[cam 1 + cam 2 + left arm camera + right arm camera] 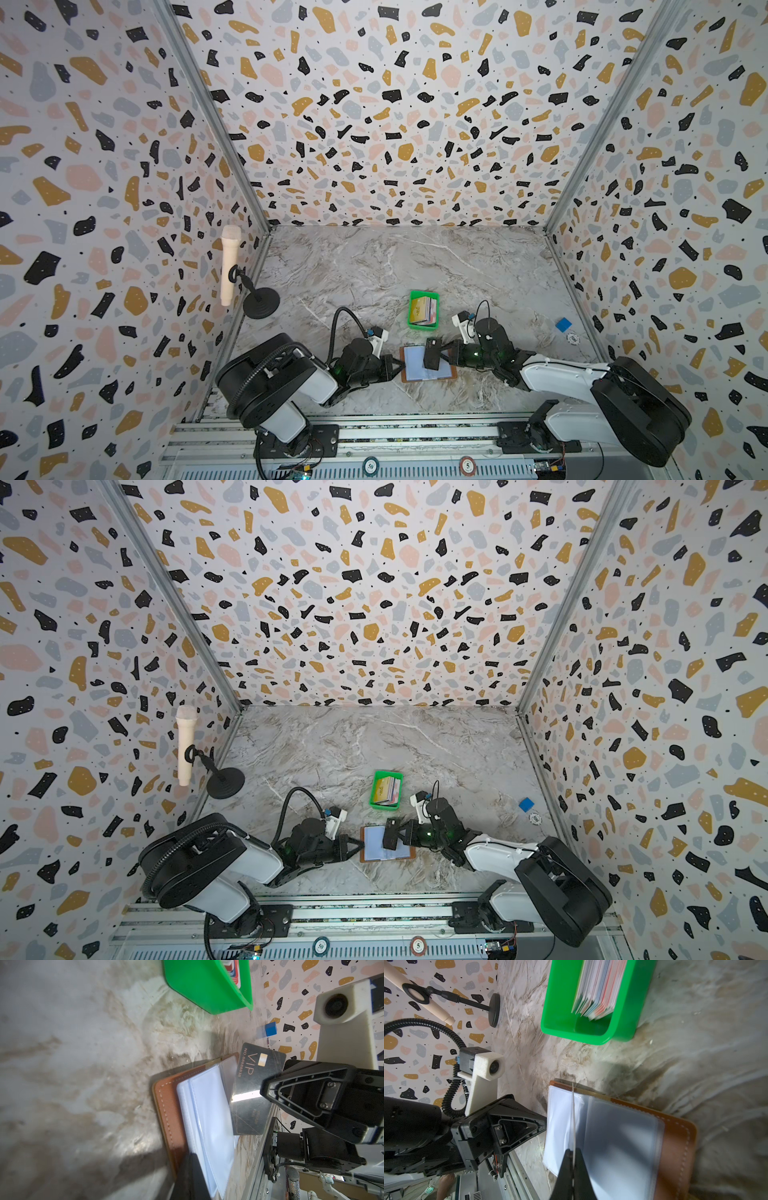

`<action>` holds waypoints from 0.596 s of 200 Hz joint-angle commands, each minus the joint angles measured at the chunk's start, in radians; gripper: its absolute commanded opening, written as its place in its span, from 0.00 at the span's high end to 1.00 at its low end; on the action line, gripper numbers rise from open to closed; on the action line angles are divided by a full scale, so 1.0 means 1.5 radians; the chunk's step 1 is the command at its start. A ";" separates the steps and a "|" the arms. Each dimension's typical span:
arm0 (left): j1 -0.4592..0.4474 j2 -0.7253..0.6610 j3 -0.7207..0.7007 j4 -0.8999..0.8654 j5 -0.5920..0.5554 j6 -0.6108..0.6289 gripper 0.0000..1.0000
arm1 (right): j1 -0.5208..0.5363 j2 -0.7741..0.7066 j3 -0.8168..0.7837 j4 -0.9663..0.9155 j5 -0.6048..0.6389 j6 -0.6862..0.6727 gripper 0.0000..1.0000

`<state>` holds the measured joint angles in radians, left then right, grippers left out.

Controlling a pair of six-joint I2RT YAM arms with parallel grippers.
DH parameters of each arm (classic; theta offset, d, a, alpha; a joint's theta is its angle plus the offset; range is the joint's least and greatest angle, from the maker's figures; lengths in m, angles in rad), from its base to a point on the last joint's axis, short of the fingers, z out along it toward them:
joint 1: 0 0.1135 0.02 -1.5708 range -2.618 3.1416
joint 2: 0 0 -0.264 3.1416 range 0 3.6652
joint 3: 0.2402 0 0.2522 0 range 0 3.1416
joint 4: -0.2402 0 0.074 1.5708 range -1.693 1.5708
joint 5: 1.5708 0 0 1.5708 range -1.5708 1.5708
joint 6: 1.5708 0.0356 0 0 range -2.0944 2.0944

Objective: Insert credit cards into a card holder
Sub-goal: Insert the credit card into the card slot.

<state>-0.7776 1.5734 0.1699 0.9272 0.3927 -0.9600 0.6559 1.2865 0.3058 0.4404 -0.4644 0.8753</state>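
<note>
A card (247, 1076) is clamped in the right gripper (572, 1159) over the holder (675, 1136); the left gripper (543, 1124) is closed at its edge.

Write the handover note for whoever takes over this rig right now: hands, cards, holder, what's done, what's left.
Right hand: shut on a black VIP card, held on edge over the open card holder.
Left hand: shut, tips at the holder's left edge; whether it pinches a sleeve is unclear.
Other credit cards stand in the green tray behind the holder.
Done: holder open, one card picked up. Sleeves in view look empty.
Left: slide this card into a sleeve, then the others.
</note>
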 commanded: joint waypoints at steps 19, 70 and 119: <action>-0.006 0.017 -0.018 0.000 0.014 -0.007 1.00 | -0.012 0.001 -0.010 -0.013 -0.021 0.013 1.00; -0.006 0.025 -0.023 0.015 0.018 -0.010 1.00 | -0.024 -0.004 -0.030 -0.007 -0.033 0.017 1.00; -0.006 0.032 -0.028 0.029 0.018 -0.016 1.00 | -0.029 0.003 -0.026 -0.007 -0.051 0.007 1.00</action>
<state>-0.7784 1.5944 0.1543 0.9886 0.4084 -0.9783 0.6197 1.2896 0.2714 0.4503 -0.5259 0.8986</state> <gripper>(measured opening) 0.046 0.047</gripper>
